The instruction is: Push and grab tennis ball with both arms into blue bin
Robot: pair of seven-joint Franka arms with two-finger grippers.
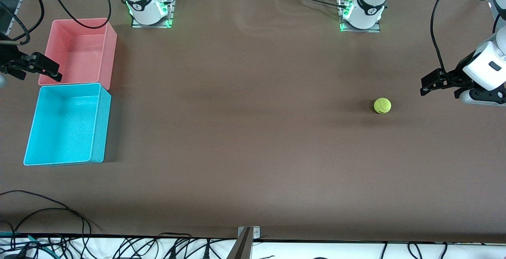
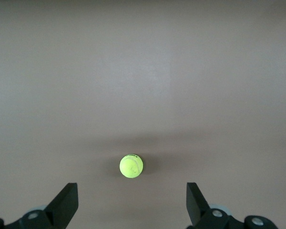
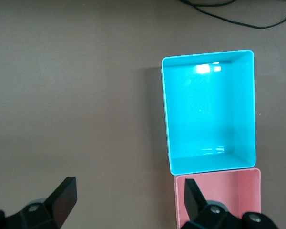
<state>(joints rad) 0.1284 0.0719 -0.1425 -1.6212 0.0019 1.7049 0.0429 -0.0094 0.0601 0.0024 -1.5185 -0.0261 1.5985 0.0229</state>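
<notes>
The brown table (image 1: 245, 140) spans the whole scene, with the two arms' bases along its edge farthest from the front camera. At the right arm's end sit two tubs touching end to end: the blue bin (image 1: 65, 126), nearer the front camera, and the pink bin (image 1: 79, 49) just beside it, farther from the camera. Both look empty, though the pink one's interior is partly cut off in the right wrist view.

The left gripper (image 1: 429, 85) hangs over bare table at the left arm's end, its fingers (image 2: 66, 202) spread wide with nothing between them. The right gripper (image 1: 49, 69) hovers high over bare table on the inner side of the pink bin, close to where the two tubs meet, its jaws likewise spread and empty.

The tennis ball (image 1: 382, 105) rests on the table near the left gripper, untouched, and well apart from the blue bin.
</notes>
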